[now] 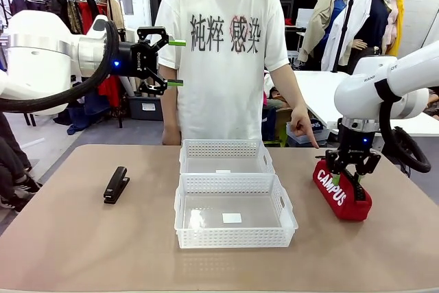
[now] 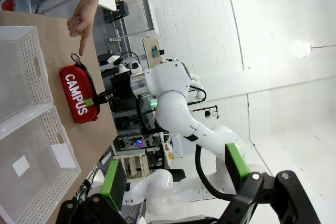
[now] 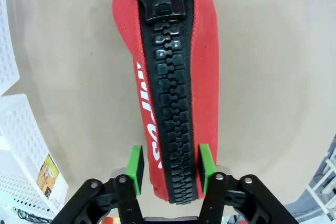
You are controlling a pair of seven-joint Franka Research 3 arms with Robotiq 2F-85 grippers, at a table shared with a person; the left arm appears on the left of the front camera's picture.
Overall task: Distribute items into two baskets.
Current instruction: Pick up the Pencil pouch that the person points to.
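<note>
Closely against both long sides of the red pouch (image 3: pixel 205 51), the green pads (image 3: pixel 135 169) of the right gripper (image 3: pixel 170 169) are set, near one end of the black zipper. The pouch is seen lying on the table (image 1: pixel 68 252), right of the two baskets (image 1: pixel 233 237). A person's hand (image 1: pixel 300 127) is pointed down just beyond it. The black stapler (image 1: pixel 116 184) is seen left of the baskets, well apart. The left gripper (image 1: pixel 177 63) is held high, jaws wide.

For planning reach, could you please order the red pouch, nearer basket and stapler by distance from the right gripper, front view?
1. Red pouch, between the right gripper's fingers, table right.
2. Nearer basket, centre.
3. Stapler, far left.
</note>
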